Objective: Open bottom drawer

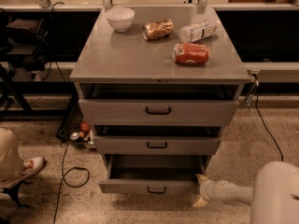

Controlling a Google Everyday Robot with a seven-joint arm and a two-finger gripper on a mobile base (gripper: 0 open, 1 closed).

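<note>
1. The bottom drawer is the lowest of three in a grey metal cabinet. It stands pulled out toward the camera farther than the other two, so its dark, boxy interior shows behind a flat, narrow front panel with a small black bar handle.
2. The gripper sits low at the right, just beside the front right corner of that drawer. Its two pale, tapered fingers are spread apart and point left, with nothing held between them. Whether a tip touches the panel cannot be told.
3. Behind it, a smooth, rounded, cream-coloured arm leads back to a bulky white shell at the lower right edge.
4. The middle drawer has a similar slim front. The top drawer has a taller front and a wider black handle. Each shows a dark gap above its panel.
5. The cabinet's flat, matte grey surface carries a round white bowl, a crinkled brownish can, a clear plastic bottle on its side and a dented red can on its side.
6. The floor is speckled stone, with thin black cables looping at the left.
</note>
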